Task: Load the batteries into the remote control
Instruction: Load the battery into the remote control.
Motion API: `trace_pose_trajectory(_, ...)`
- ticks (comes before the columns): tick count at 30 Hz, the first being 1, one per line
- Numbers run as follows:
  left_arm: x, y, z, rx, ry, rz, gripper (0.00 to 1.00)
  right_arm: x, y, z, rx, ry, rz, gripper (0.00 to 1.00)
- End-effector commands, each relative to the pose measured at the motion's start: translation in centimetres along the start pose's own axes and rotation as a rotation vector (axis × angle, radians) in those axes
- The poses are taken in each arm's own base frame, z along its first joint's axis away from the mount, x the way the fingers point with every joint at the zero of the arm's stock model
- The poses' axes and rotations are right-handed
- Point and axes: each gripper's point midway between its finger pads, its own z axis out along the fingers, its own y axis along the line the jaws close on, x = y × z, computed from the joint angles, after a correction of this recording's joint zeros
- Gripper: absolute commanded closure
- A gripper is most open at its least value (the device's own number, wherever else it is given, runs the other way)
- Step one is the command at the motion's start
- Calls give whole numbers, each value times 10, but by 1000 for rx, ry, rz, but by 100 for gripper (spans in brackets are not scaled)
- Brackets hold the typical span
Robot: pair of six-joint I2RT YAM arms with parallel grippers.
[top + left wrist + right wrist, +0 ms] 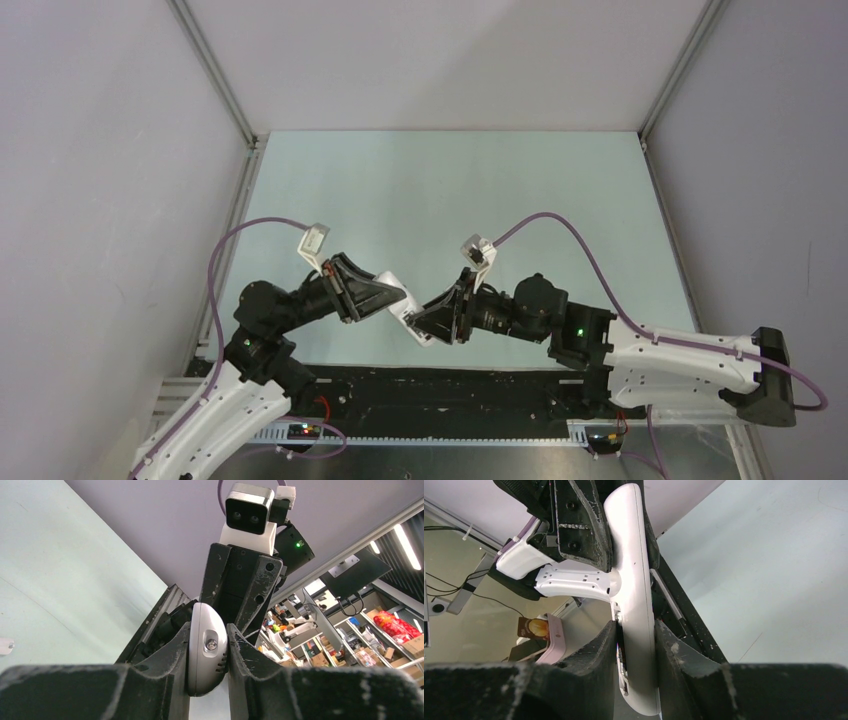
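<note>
The white remote control [414, 320] hangs in the air over the table's near edge, bridging the two grippers. My left gripper [209, 630] is shut on one rounded end of the remote control [206, 652], where a small screw and slots show. My right gripper [635, 627] is shut across the remote control's [633, 580] long body, both fingers touching its sides. From above, the left gripper [392, 300] and the right gripper [436, 318] meet nose to nose. The batteries are out of view.
A pale green table [450, 190] stretches behind the arms, boxed by grey walls and aluminium rails [215, 80]. A black strip [440, 385] runs along the near edge. A small white piece [4, 646] lies on the table at the left wrist view's edge.
</note>
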Motion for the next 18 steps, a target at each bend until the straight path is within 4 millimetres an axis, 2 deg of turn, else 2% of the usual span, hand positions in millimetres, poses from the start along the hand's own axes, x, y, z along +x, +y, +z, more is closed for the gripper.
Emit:
trace_pose_trajectory(1, -12, -16, 2, 44, -36, 34, 100, -4, -22, 4, 138, -10, -7, 87)
trace_pose_trajectory(4, -12, -15, 2, 41, -38, 31, 100, -1, -31, 5, 193, 5, -9, 89)
trace_pose_trajectory(8, -11, -13, 2, 35, -37, 21, 100, 5, -48, 1, 281, 22, -14, 87)
trace_pose_trajectory(16, -11, -11, 2, 32, -37, 14, 100, 8, -63, -5, 356, 26, -23, 86)
trace_pose_trajectory(18, -11, -11, 2, 32, -36, 14, 100, 8, -66, -7, 372, 29, -24, 83)
